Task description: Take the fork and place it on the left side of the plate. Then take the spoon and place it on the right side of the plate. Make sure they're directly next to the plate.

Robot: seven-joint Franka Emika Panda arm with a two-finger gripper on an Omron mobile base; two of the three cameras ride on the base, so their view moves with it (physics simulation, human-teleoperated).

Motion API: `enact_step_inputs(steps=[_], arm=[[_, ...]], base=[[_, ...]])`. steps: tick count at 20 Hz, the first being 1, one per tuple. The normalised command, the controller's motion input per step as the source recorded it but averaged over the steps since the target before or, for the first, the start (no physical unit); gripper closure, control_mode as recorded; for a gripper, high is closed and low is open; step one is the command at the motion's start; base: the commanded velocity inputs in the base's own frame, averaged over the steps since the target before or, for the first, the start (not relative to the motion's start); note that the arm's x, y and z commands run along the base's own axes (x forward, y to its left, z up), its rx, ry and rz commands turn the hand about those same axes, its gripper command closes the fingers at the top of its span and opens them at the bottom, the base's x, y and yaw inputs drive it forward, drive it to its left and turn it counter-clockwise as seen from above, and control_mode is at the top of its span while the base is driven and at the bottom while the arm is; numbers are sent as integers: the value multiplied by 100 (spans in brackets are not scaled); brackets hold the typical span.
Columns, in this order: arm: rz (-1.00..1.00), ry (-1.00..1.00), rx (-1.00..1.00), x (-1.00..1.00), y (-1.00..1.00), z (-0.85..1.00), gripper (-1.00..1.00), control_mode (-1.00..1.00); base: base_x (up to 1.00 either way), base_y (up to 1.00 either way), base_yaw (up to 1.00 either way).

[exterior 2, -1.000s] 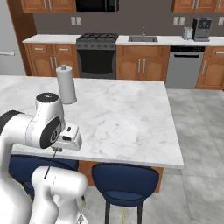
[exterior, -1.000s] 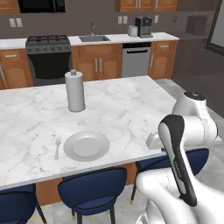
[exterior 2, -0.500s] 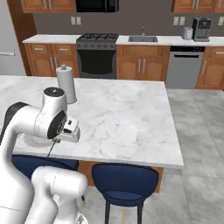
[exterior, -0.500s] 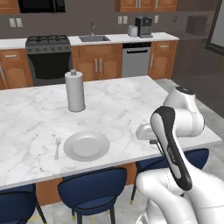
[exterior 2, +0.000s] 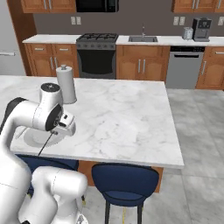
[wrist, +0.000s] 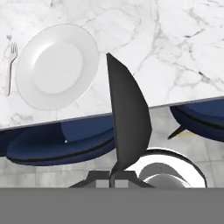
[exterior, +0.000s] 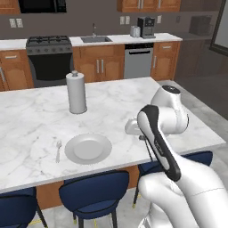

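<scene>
The tool (wrist: 114, 177) is clamped on the spoon (wrist: 127, 118), held above the surface (exterior: 111, 111) edge, right of the plate (exterior: 88, 148). The fork (exterior: 58, 150) lies just beside the plate's left rim

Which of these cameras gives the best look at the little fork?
The hand view: the fork lies flat beside the plate, tines plainly visible. In the left base view it is a small pale sliver. I cannot make it out in the right base view.
</scene>
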Motion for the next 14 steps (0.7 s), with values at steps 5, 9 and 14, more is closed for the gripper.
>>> enact_step_inputs(steps=[5, 9, 14], arm=[[0, 0, 11, 59, -22, -13, 100, -100], [0, 0, 14, 41, -10, -19, 100, -100], [0, 0, 11, 30, -1, -22, 100, -100]], base=[[0, 0, 0], [0, 0, 0], [0, 0, 0]])
